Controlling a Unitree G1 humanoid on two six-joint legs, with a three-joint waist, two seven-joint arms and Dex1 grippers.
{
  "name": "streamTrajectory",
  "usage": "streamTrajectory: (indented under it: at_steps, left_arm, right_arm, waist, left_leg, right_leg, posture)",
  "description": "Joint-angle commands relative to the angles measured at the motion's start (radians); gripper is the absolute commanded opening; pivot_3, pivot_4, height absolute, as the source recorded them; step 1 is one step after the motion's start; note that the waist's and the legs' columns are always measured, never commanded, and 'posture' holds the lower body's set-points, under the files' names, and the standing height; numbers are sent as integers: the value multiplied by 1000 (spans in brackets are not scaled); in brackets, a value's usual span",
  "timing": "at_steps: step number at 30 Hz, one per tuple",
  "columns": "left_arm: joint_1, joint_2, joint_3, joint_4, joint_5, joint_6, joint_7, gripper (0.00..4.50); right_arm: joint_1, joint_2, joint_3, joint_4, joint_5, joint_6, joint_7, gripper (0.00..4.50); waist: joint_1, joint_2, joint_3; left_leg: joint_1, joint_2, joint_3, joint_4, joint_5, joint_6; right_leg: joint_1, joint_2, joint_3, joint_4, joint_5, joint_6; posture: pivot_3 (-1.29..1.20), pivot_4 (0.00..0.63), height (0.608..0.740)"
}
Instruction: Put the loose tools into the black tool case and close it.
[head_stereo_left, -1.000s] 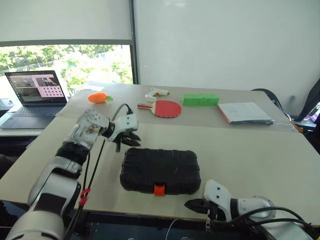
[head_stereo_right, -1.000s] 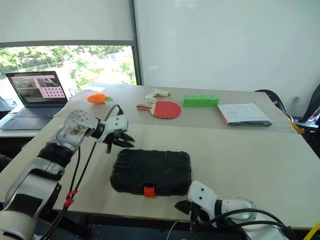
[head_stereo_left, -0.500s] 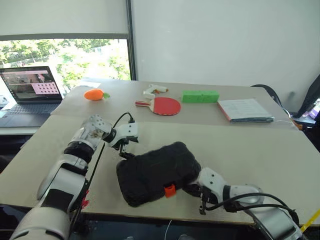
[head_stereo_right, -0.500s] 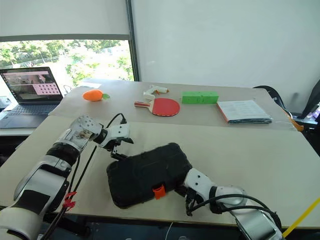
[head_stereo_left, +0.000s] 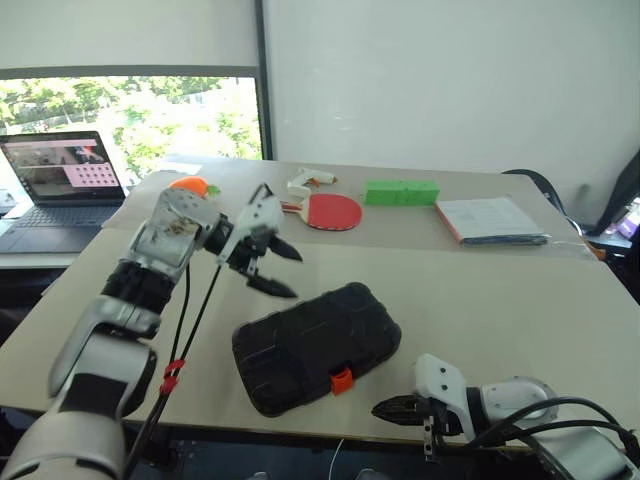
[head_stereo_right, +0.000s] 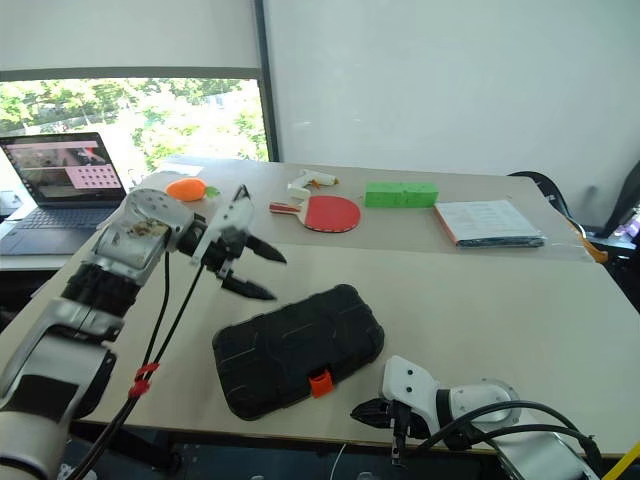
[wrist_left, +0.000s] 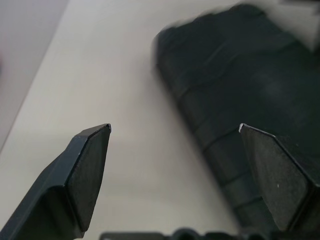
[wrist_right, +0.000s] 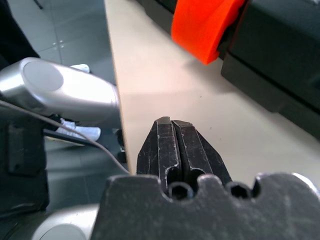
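The black moulded plastic tool case lies shut and skewed near the front edge of the beige table, its orange latch facing about five o'clock, so the task looks near its end, with no loose tools lying on the table around it. The left gripper hangs above the case's ten-o'clock corner, fingers spread wide and empty. The right gripper, pinched tight on nothing, sits low at four o'clock of the latch.

table | black tool case (closed, askew) | paddle, green block, papers
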Motion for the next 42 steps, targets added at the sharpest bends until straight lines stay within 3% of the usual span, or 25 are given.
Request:
streamTrajectory:
  at_steps: [1, 9, 11, 14, 23, 26, 29, 30, 31, 37, 38, 42]
  left_arm:
    - [66, 31, -113, -98, 19, -26, -9, 4454]
    - [148, -27, -200, 0, 280, -274, 61, 4454]
    - [163, -39, -195, -4, 287, -277, 64, 4454]
    - [176, -48, -182, -20, 287, -265, 58, 4454]
    - [187, -56, -148, -44, 291, -231, 44, 4454]
    - [191, -58, -130, -52, 266, -206, 19, 3828]
    - [192, -64, -118, -55, 265, -186, 10, 2799]
    - [190, -67, -114, -51, 266, -178, 10, 2644]
    - [189, -69, -111, -49, 267, -173, 11, 2134]
    - [171, -73, -93, -62, 226, -95, -9, 251]
    - [171, -71, -95, -62, 226, -95, -9, 55]
    - [168, -76, -117, -46, 256, -122, -9, 55]
  right_arm:
    - [-48, 7, 5, -6, 25, -13, 26, 0]
    - [-155, 61, 61, 22, 30, 18, 29, 0]
    - [-178, 85, 88, 44, 9, 15, 17, 0]
    - [-193, 106, 115, 69, -17, 3, 3, 0]
    - [-232, 199, 141, 165, -94, -36, -76, 0]
    - [-224, 194, 139, 152, -82, -30, -46, 0]
    - [-210, 182, 142, 135, -77, -32, -30, 0]
    - [-209, 181, 142, 135, -77, -32, -31, 0]
    - [-208, 182, 141, 134, -77, -31, -33, 0]
    - [-217, 183, 134, 139, -79, -29, -38, 0]
    - [-218, 181, 135, 139, -80, -30, -36, 0]
    - [-226, 188, 131, 145, -83, -33, -44, 0]
  waist:
    - [-4, 0, 0]
    - [16, 3, -3]
    - [15, 5, -6]
    - [15, 12, -13]
    - [15, 17, -17]
    - [14, 18, -18]
    - [17, 18, -18]
    - [17, 18, -17]
    - [16, 18, -17]
    - [14, 18, -17]
    - [14, 17, -17]
    - [14, 17, -17]
  left_leg:
    - [1, 0, 0, 0, 0, 0]
    - [14, 1, 2, 1, 2, -1]
    - [24, 1, 3, -1, 2, -1]
    - [27, 1, 3, -1, 2, -1]
    - [28, 0, 3, -1, 2, -1]
    - [29, 0, 3, -1, 2, -1]
    - [29, 0, 2, -1, 2, -1]
    - [28, 0, 2, -1, 2, -1]
    - [28, 0, 2, -1, 2, -1]
    - [23, 0, 2, -1, 2, -1]
    - [22, 0, 2, -1, 2, -1]
    - [22, 0, 2, -2, 1, 0]
  right_leg:
    - [0, 1, 0, 1, 0, -1]
    - [13, 2, 0, 0, -3, 4]
    - [23, 2, 0, -1, -6, 5]
    - [26, 2, 0, -1, -7, 3]
    - [28, 2, 0, -1, -8, 5]
    - [28, 2, 0, -1, -8, 5]
    - [28, 2, 0, -1, -8, 4]
    - [28, 1, 0, -1, -8, 4]
    - [27, 1, 0, -1, -8, 4]
    - [23, 2, 0, -1, -8, 5]
    - [21, 2, 0, 0, -8, 5]
    - [21, 2, 0, -1, -8, 5]
  posture:
    - [0, 150, 738]
    - [0, 150, 738]
    - [0, 150, 738]
    - [0, 150, 738]
    - [0, 150, 738]
    - [0, 150, 738]
    - [0, 150, 738]
    - [0, 150, 738]
    - [0, 150, 738]
    - [0, 150, 738]
    - [0, 150, 738]
    - [0, 150, 738]
